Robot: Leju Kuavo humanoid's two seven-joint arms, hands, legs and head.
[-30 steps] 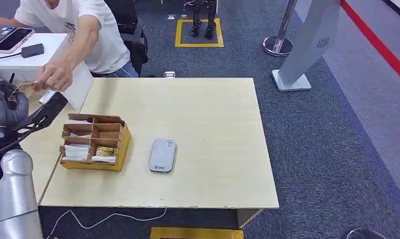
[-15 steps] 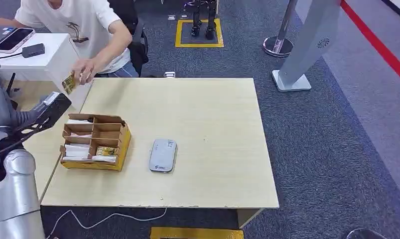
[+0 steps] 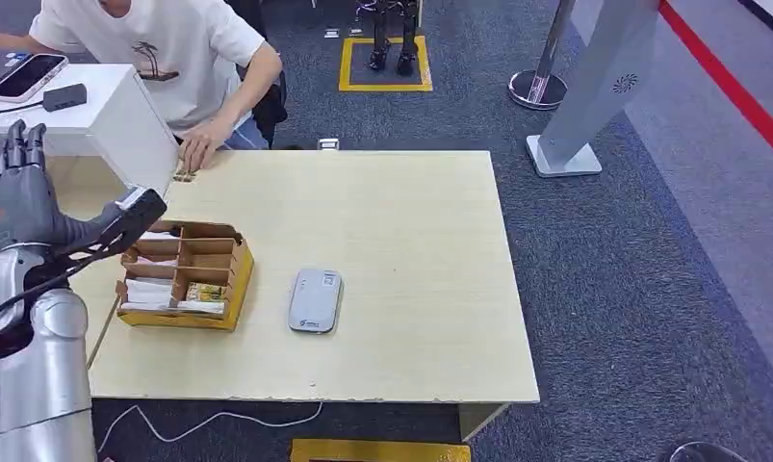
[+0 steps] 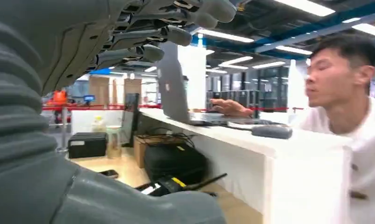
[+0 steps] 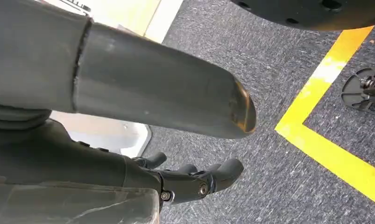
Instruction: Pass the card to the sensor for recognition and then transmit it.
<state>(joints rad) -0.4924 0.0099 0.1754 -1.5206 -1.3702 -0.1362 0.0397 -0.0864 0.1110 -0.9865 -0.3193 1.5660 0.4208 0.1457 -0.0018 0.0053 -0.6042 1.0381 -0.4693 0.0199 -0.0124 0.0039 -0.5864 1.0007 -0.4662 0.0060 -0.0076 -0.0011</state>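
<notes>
A small yellowish card lies at the table's far left corner under a person's hand. The grey sensor pad sits flat near the middle of the wooden table. My left hand is raised at the left, beyond the table's edge, fingers spread upward and holding nothing; the left wrist view shows the same hand with fingers and thumb apart. In the right wrist view my right hand hangs over the carpet, empty, with fingers loosely bent.
A cardboard box with compartments of cards stands left of the sensor. A seated person in a white shirt leans in from the far left beside a white desk. A grey gate post stands at the far right.
The person took the card from my left hand and carried it down to the table's far left corner. My left hand rose and its fingers spread out.
</notes>
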